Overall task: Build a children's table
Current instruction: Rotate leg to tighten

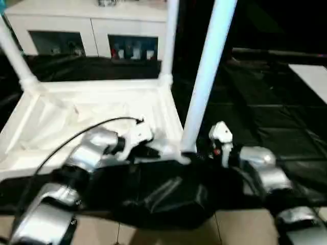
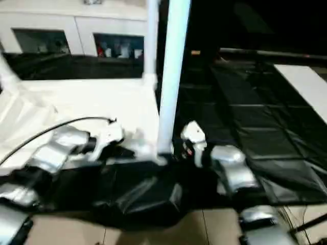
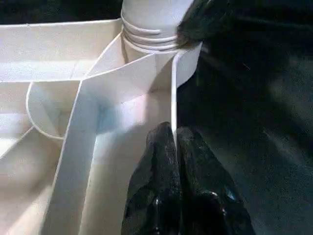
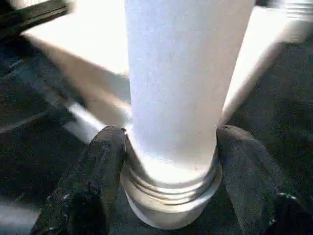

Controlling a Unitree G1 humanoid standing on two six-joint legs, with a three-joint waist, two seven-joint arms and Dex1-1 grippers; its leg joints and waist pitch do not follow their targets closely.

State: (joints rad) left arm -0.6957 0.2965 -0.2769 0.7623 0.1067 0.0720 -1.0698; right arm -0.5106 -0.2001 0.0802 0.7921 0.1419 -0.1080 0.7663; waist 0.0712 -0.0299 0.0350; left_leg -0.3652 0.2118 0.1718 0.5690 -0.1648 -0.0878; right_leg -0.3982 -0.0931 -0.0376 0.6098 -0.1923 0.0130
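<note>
Smooth white tube leg (image 4: 171, 88) – threaded base, ribbed table top (image 3: 88, 112)

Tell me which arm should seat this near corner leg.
Right. Its tool already straddles the near leg just above the socket, while the left tool is pinching the tabletop's edge wall, steadying it.

Small white plastic table (image 1: 92, 120): upside down at centre-left of the head view, ribbed underside up. Three long white cylindrical tube legs upright in corner sockets; nearest leg (image 1: 207, 71) leans slightly, threaded base showing.
</note>
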